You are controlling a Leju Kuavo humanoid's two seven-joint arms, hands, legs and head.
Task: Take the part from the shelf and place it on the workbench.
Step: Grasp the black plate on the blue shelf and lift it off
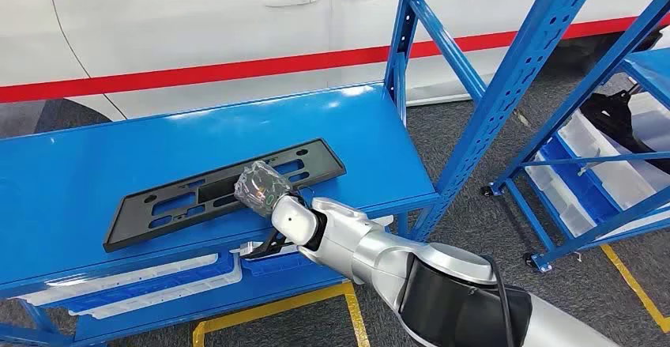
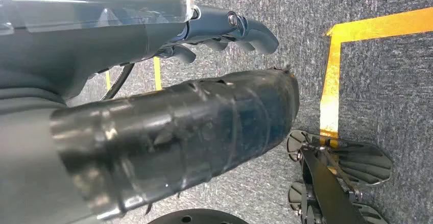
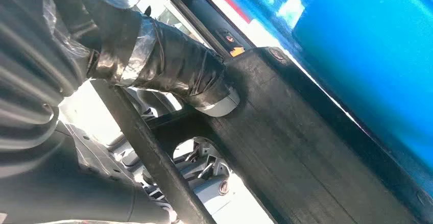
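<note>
The part is a long flat black plastic frame with cut-outs, held above the blue bench top with its near edge along the bench's front. My right hand, wrapped in clear film, grips that near edge from the front. In the right wrist view the taped thumb presses on the underside of the part, the darker fingers lie over its top, and the blue surface is beside it. My left hand hangs over grey carpet with thumb and fingers apart and nothing between them.
A blue rack upright rises at the bench's right end. Farther right a blue shelf carries white bins and another black part. White trays sit under the bench. A white car stands behind. Yellow tape marks the floor.
</note>
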